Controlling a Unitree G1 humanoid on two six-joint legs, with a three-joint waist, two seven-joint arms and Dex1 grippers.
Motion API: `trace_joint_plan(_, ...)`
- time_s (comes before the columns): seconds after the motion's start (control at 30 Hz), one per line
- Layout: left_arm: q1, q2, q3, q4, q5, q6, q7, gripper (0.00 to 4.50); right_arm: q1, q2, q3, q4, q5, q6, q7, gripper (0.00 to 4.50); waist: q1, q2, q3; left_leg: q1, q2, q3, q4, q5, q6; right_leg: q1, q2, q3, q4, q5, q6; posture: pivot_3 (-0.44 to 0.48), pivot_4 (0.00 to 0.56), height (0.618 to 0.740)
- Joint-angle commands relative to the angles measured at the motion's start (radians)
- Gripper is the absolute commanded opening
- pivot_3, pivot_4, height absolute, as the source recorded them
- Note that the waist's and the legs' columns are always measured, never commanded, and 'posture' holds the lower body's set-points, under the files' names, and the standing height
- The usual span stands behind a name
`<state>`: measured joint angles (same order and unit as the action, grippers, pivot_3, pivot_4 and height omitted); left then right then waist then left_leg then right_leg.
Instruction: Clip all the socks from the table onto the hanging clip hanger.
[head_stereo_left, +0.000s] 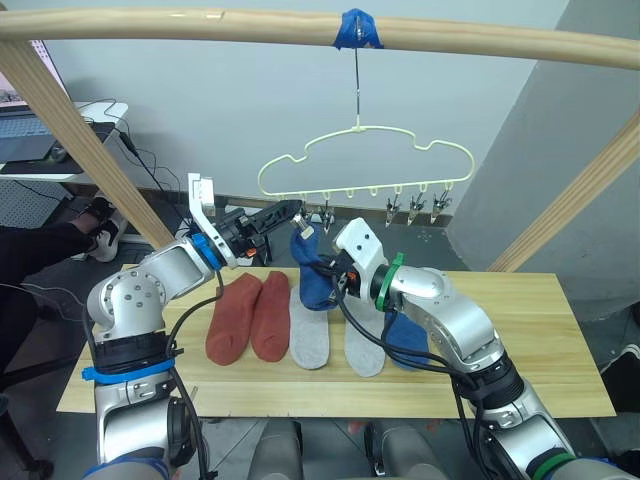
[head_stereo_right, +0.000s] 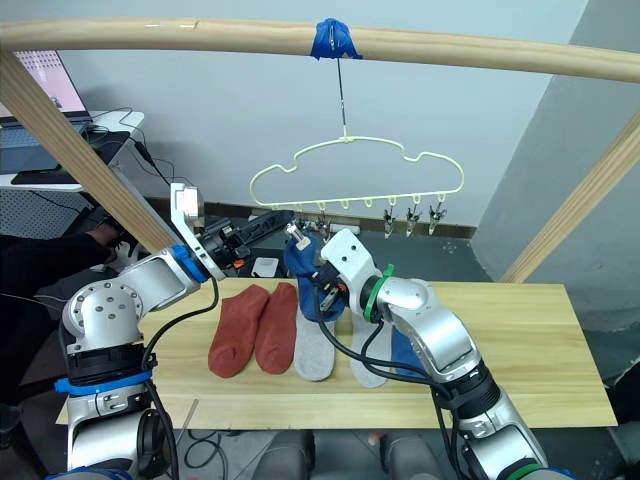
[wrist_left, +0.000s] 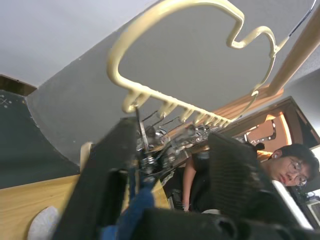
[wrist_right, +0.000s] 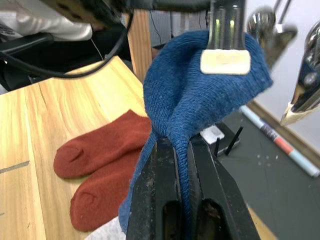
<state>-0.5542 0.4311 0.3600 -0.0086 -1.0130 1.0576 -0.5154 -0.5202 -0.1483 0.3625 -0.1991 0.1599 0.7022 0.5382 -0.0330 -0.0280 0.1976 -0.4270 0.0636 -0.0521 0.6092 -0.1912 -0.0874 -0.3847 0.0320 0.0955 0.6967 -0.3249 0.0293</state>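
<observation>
The pale yellow-green clip hanger (head_stereo_left: 365, 165) hangs by its hook from a wooden pole. My right gripper (wrist_right: 181, 145) is shut on a blue sock (head_stereo_left: 310, 268) and holds it up under the hanger's left end. A silver clip with a cream pad (wrist_right: 225, 61) sits over the sock's top edge. My left gripper (head_stereo_left: 290, 212) reaches in from the left, open, its fingers (wrist_left: 107, 185) on either side of that clip (wrist_left: 149, 152). On the table (head_stereo_left: 540, 330) lie two rust-red socks (head_stereo_left: 250, 318) and two light grey socks (head_stereo_left: 312, 335). A second blue sock (head_stereo_left: 405, 340) lies partly under my right arm.
A thick wooden pole frame (head_stereo_left: 200, 25) spans the top, with slanted legs at both sides. Several empty clips (head_stereo_left: 415, 208) hang at the hanger's right end. A desk with a laptop (head_stereo_left: 25, 125) stands at far left. A person (wrist_left: 290, 165) sits to the left of the table.
</observation>
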Motion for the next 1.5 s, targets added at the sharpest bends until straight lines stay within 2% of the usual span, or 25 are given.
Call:
trace_joint_plan(0.03,0.007,0.034,0.019,-0.05,-0.021,-0.01,-0.024,3.68,-0.006,0.023,-0.013,0.0,0.013,-0.033,-0.003,0.0,0.0,0.0,0.0,0.0,0.0,0.0,0.0,0.0,0.0,0.0,0.0,0.0,0.0,0.0,0.0,0.039,0.156,0.74)
trace_joint_plan(0.13,0.033,0.073,0.019,-0.064,-0.008,-0.014,-0.034,4.46,-0.016,0.08,-0.028,0.037,0.052,-0.009,-0.002,0.0,-0.001,0.0,0.0,0.0,0.0,0.0,0.0,0.0,0.0,0.0,0.0,0.0,0.0,0.0,0.0,0.045,0.153,0.74)
trace_joint_plan(0.17,0.041,0.085,0.014,-0.069,0.004,-0.022,-0.037,4.46,-0.02,0.09,-0.028,0.049,0.054,-0.009,-0.001,0.0,0.0,0.0,0.0,0.0,0.0,0.0,0.0,0.0,0.0,0.0,0.0,0.0,0.0,0.0,0.0,0.045,0.153,0.74)
trace_joint_plan(0.2,0.05,0.095,0.008,-0.072,0.02,-0.034,-0.041,4.5,-0.025,0.099,-0.031,0.067,0.053,-0.015,-0.002,0.55,0.001,0.0,0.0,0.0,0.0,0.0,0.0,0.0,0.0,-0.001,0.0,0.0,0.0,0.0,0.0,0.053,0.15,0.74)
trace_joint_plan(0.27,0.066,0.116,-0.01,-0.082,0.053,-0.064,-0.057,4.5,-0.033,0.116,-0.038,0.101,0.053,-0.025,0.001,1.02,0.001,0.0,0.0,0.0,0.0,0.0,0.0,0.0,0.0,-0.001,0.0,0.0,0.0,0.0,0.0,0.059,0.149,0.74)
trace_joint_plan(0.37,0.103,0.15,-0.068,-0.115,0.137,-0.143,-0.102,4.5,-0.037,0.112,-0.045,0.135,0.043,-0.045,0.005,2.14,0.003,-0.001,0.0,0.0,0.0,0.0,0.0,0.0,0.0,-0.001,0.0,0.0,0.0,0.0,0.0,0.061,0.149,0.74)
trace_joint_plan(0.57,0.168,0.172,-0.169,-0.153,0.298,-0.295,-0.146,4.5,0.032,-0.003,-0.07,0.043,0.047,-0.02,0.023,4.26,0.009,-0.001,0.0,-0.001,0.0,0.0,0.0,0.0,-0.001,-0.001,0.0,0.0,0.0,0.0,0.0,0.06,0.156,0.74)
trace_joint_plan(0.6,0.178,0.166,-0.177,-0.151,0.319,-0.32,-0.144,4.5,0.051,-0.029,-0.079,0.009,0.054,-0.004,0.024,4.46,0.009,-0.001,0.0,-0.001,0.0,0.001,0.0,0.0,0.0,-0.001,0.0,0.0,0.0,0.0,0.0,0.056,0.156,0.74)
trace_joint_plan(0.8,0.206,0.118,-0.219,-0.141,0.443,-0.489,-0.132,4.5,0.145,-0.165,-0.166,-0.174,0.115,0.089,0.043,4.46,0.007,-0.001,0.0,-0.003,0.0,0.0,0.0,0.0,0.0,-0.003,0.0,0.0,0.0,0.0,0.0,0.029,0.163,0.74)
trace_joint_plan(1.0,0.193,0.047,-0.256,-0.11,0.514,-0.611,-0.126,4.5,0.169,-0.213,-0.238,-0.222,0.142,0.123,0.014,4.46,0.001,-0.001,0.0,-0.003,0.0,0.001,0.001,0.0,0.0,-0.003,0.0,0.001,0.0,0.0,0.0,0.005,0.166,0.74)
trace_joint_plan(1.13,0.153,-0.01,-0.27,-0.07,0.567,-0.713,-0.117,3.66,0.167,-0.209,-0.261,-0.236,0.153,0.137,-0.012,4.5,0.002,-0.001,0.0,-0.003,0.0,0.001,0.001,0.0,0.0,-0.003,0.0,0.0,0.0,0.0,0.0,-0.001,0.169,0.74)
trace_joint_plan(1.27,0.115,-0.048,-0.31,-0.016,0.654,-0.817,-0.097,2.43,0.164,-0.208,-0.272,-0.255,0.164,0.153,-0.031,4.5,0.002,-0.001,0.0,-0.003,-0.001,0.001,0.001,0.0,0.0,-0.003,0.0,0.001,0.0,0.0,0.0,-0.012,0.174,0.74)
trace_joint_plan(1.5,0.049,-0.102,-0.334,0.11,0.731,-0.929,-0.087,2.43,0.153,-0.203,-0.279,-0.258,0.171,0.162,-0.051,4.5,0.001,-0.001,0.0,-0.003,-0.001,0.001,0.001,0.0,0.0,-0.003,0.0,0.0,0.001,0.0,0.0,-0.018,0.177,0.74)
